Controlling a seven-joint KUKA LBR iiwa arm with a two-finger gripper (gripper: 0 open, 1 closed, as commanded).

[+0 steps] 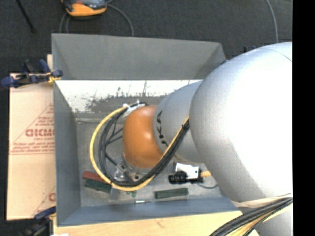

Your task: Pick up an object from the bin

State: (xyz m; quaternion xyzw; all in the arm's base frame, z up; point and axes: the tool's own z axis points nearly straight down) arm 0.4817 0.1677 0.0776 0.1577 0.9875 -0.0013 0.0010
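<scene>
Green flat strip (96, 185) is lying at seven o'clock in the bin (66, 146), against a red piece (90, 175); the jaws are hanging just beside it, their opening impossible to tell. Closing here risks pinching both.

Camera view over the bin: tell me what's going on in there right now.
The arm reaches into the grey bin from the right, with its hand low over the floor at the view's lower left. Just left of the hand lie a dark green flat piece and a reddish strip. To its right lie a dark green bar and a black-and-white thing. Whether the hand has hold of anything cannot be told.
</scene>
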